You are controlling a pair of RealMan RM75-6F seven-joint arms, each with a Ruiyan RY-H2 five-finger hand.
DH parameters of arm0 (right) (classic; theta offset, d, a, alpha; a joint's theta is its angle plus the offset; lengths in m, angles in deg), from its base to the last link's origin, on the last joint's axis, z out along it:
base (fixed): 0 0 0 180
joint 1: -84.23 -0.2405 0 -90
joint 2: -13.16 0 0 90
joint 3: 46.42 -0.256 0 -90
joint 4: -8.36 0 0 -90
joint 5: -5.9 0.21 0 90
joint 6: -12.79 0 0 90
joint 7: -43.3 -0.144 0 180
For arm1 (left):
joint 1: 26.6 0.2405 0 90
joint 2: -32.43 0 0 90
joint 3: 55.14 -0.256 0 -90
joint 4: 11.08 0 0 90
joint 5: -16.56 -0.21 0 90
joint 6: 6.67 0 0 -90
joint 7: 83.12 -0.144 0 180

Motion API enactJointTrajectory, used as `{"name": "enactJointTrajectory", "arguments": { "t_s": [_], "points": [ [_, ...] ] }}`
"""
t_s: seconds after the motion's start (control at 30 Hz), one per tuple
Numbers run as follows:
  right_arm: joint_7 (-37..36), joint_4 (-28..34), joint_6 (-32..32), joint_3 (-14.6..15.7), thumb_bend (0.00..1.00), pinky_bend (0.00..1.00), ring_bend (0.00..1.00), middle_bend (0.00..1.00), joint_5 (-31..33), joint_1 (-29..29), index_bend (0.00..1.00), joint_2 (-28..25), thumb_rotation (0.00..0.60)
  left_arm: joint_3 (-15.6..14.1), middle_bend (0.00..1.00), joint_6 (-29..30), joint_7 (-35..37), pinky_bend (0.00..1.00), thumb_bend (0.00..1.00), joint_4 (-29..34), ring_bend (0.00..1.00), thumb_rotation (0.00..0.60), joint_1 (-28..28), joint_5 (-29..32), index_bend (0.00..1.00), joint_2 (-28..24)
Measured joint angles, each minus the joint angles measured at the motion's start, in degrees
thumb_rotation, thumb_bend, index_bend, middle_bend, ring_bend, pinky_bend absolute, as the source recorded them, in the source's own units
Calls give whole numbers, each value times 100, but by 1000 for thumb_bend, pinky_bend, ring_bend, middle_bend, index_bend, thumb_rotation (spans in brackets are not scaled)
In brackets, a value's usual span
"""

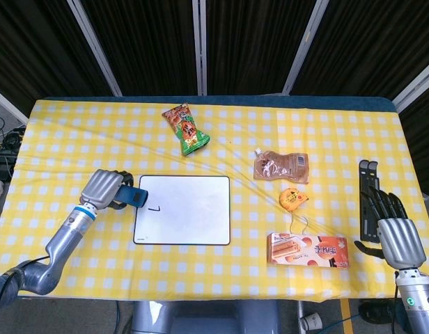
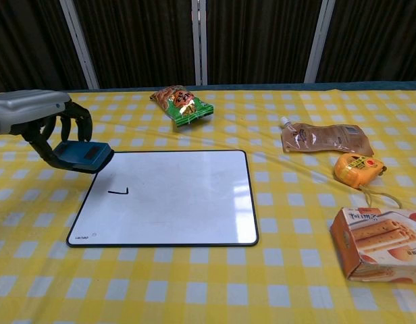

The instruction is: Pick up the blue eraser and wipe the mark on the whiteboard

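Blue eraser (image 2: 83,155) in left hand (image 2: 49,121) — long axis twd whiteboard (image 2: 181,202).

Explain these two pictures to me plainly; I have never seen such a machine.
It is a two-armed robot with human-like hands at a table. One picture looks down from its head, the other forward from its chest. The left hand holds the blue eraser above the corner of the whiteboard, near the mark. The right hand is held open above the table's edge. On the checked cloth also lie a green snack bag, a brown pouch, a yellow tape measure and a biscuit box.
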Motion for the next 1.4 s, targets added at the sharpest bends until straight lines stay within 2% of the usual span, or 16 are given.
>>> {"name": "enactJointTrajectory", "arguments": {
  "t_s": [0.3, 0.6, 0.77, 1.17, 1.4],
  "points": [
    [-28, -112, 120, -41, 0, 0, 0, 0, 155, -41, 0, 44, 600, 120, 434, -466, -841, 580, 193, -274, 467, 600, -598, 788, 497, 716],
    [-96, -208, 184, -76, 0, 0, 0, 0, 283, -48, 0, 63, 600, -28, 443, -654, -1105, 580, 193, -606, 469, 600, -903, 934, 508, 1135],
    [-132, -207, 166, -78, 0, 0, 0, 0, 288, -34, 0, 56, 600, -163, 443, -667, -1092, 580, 193, -450, 470, 600, -910, 829, 508, 1105],
    [-135, -145, 113, -57, 0, 0, 0, 0, 207, -19, 0, 35, 600, -721, 443, -499, -1050, 580, 193, 295, 470, 600, -741, 236, 508, 745],
    [-125, -158, 142, -55, 0, 0, 0, 0, 232, -26, 0, 48, 600, -626, 449, -534, -1033, 583, 192, -186, 477, 600, -798, 380, 519, 844]
  ]
}}
